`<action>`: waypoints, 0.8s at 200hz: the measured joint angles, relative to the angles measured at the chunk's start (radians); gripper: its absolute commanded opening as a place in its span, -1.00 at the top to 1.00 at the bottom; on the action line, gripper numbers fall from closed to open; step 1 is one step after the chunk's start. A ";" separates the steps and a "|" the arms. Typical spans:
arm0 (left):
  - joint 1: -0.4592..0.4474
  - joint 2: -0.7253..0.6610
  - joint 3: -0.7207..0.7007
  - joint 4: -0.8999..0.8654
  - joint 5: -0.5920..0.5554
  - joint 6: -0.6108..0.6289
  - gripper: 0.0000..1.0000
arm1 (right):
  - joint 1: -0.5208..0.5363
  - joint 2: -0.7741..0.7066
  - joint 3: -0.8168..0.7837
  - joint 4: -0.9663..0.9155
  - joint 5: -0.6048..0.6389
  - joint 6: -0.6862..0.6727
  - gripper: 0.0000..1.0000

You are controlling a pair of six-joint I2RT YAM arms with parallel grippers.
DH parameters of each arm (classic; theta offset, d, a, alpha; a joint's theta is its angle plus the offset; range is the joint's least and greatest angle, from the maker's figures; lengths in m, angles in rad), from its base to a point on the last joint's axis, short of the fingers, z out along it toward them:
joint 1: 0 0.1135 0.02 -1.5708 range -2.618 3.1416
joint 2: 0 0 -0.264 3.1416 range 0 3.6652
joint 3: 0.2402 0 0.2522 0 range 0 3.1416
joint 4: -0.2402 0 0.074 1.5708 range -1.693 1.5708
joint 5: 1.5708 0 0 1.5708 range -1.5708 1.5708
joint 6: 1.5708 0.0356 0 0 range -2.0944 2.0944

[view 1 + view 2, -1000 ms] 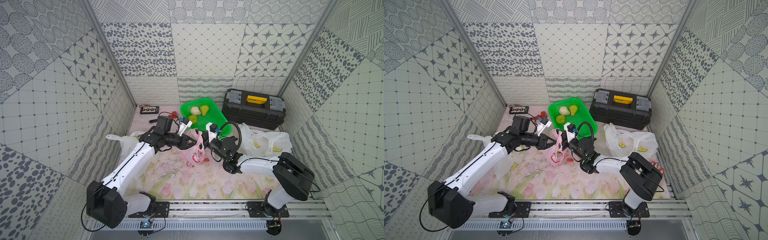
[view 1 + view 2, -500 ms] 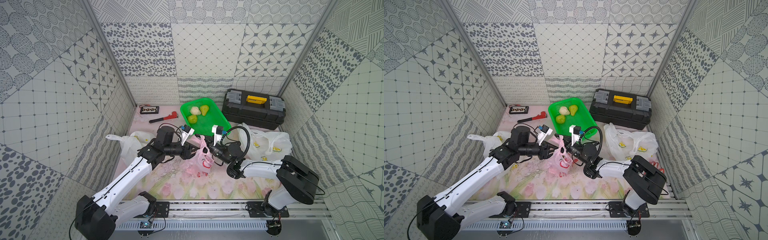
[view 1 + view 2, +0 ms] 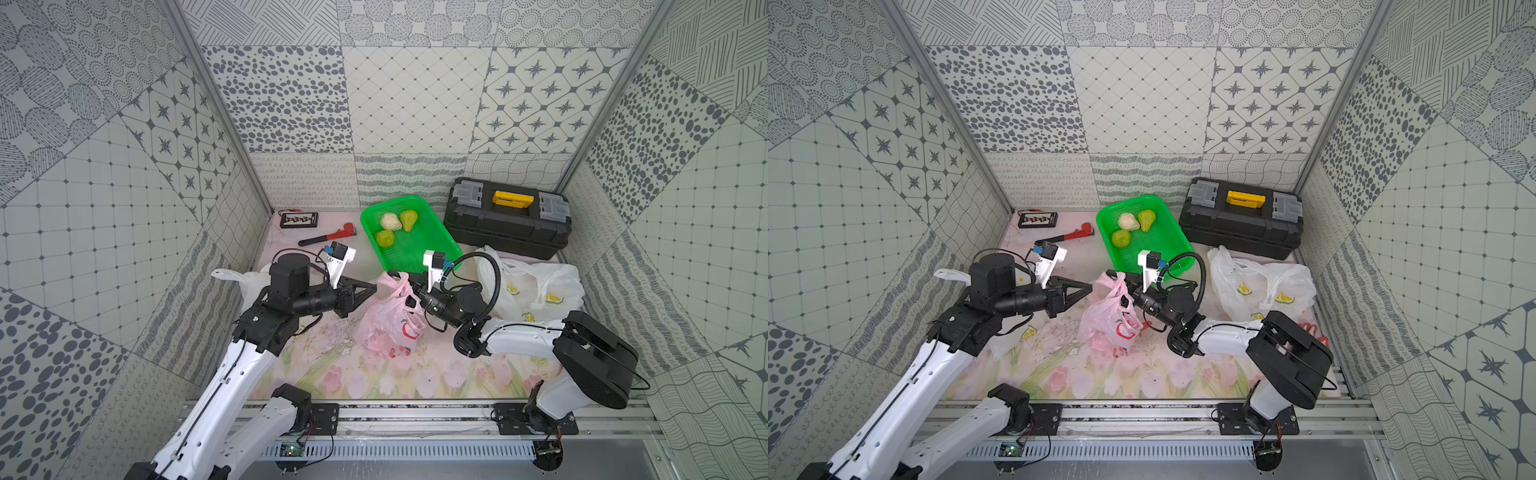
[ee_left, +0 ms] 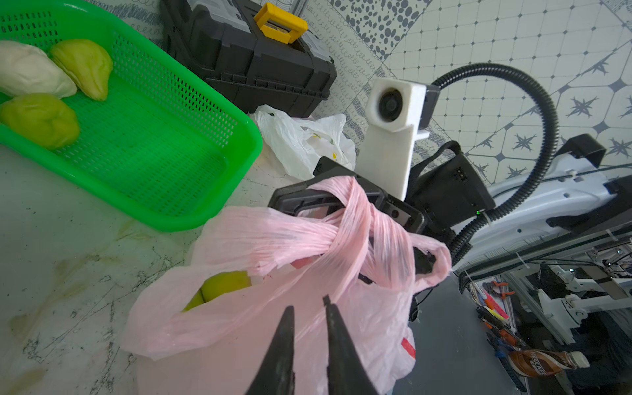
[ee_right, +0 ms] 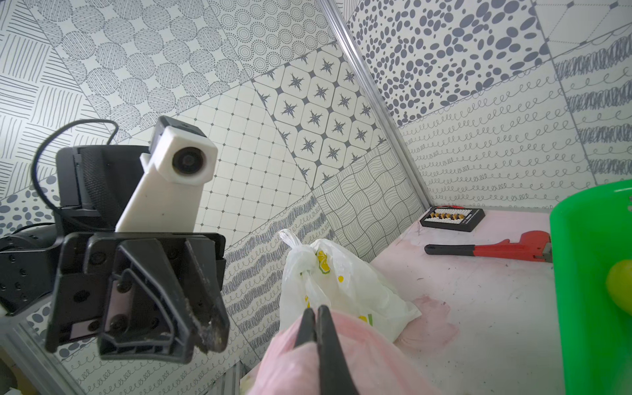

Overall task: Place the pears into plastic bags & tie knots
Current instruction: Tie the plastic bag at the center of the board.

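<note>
A pink plastic bag stands mid-table, with a yellow-green pear showing through its mouth. Its twisted handles wrap over my right gripper, which is shut on the pink film. My left gripper hovers at the bag's top, its jaws a narrow gap apart with nothing clamped. Three pears lie in the green basket. A tied white bag lies at the left wall. Another white bag lies to the right.
A black toolbox with a yellow handle stands at the back right. A red wrench and a small black device lie at the back left. The patterned walls close in on three sides.
Both grippers have risen a little. My left jaws have narrowed. My right gripper has stayed shut on the bag.
</note>
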 measured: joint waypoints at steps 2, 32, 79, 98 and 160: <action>0.001 0.002 0.000 0.000 0.000 -0.001 0.63 | 0.000 0.000 0.000 0.000 0.000 0.000 1.00; 0.007 0.061 -0.031 0.033 0.011 -0.066 0.60 | 0.000 0.000 0.000 -0.008 -0.006 0.008 1.00; 0.008 0.086 -0.091 0.132 0.032 -0.176 0.47 | 0.000 0.000 0.006 -0.016 -0.026 0.015 1.00; 0.008 0.097 -0.095 0.158 0.033 -0.196 0.44 | 0.000 0.001 0.008 -0.020 -0.037 0.018 1.00; 0.008 0.109 -0.090 0.189 0.064 -0.216 0.16 | 0.000 0.026 0.019 -0.027 -0.067 0.039 1.00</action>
